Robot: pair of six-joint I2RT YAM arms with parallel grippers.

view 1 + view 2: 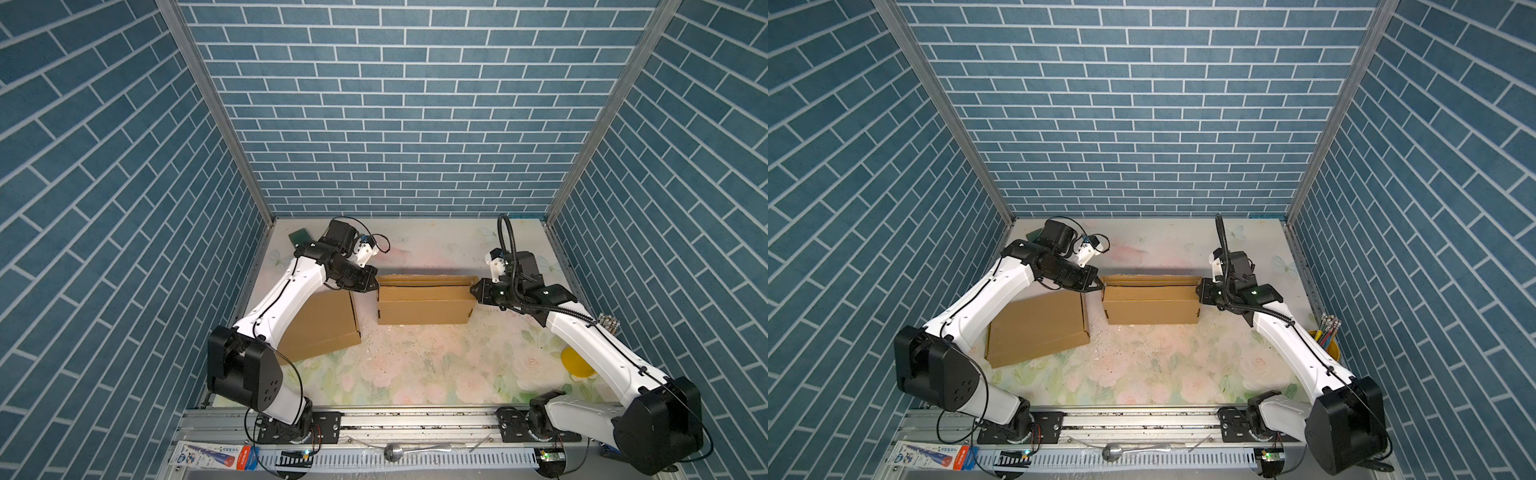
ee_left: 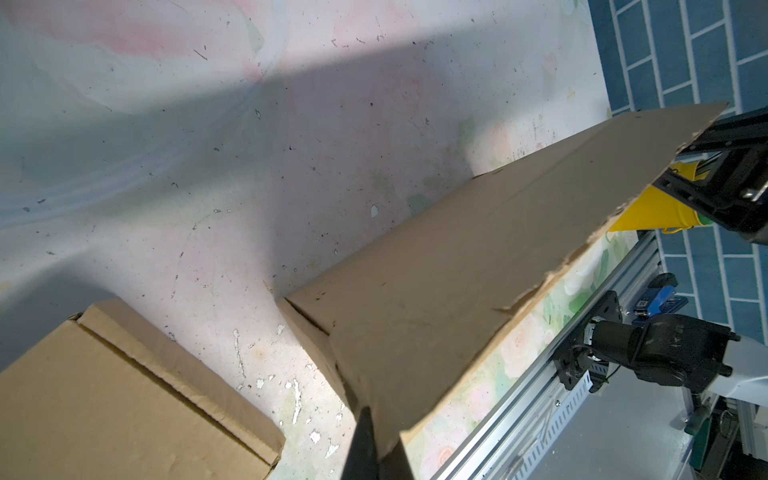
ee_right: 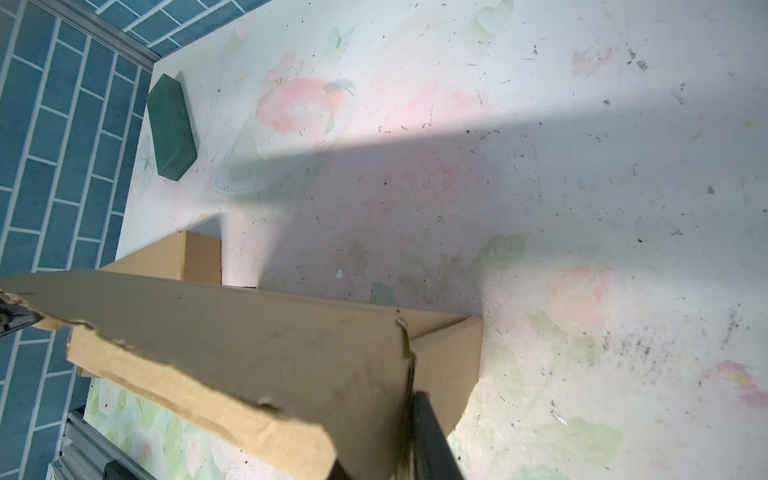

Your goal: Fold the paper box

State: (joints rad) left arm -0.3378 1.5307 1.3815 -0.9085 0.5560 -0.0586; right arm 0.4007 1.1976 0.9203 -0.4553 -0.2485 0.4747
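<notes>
While both arms reach inward from lower frame corners, elbows bent, left gripper (image 1: pixel 375 286) clamped on left end of paper box (image 1: pixel 424 307). Right gripper (image 1: pixel 474 291) straddles right end, cannot tell whether clamped. Box mid-frame, long axis left-right, open side up. Second flat box (image 1: pixel 328 332) lower left. Floral tabletop (image 1: pixel 415 374), blue brick walls (image 1: pixel 395 124).

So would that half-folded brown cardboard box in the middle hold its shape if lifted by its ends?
Probably light: thin, hollow brown cardboard box. Likely flexes along its creases, since flaps stand loose. Its ragged flap edge may tear further.
</notes>
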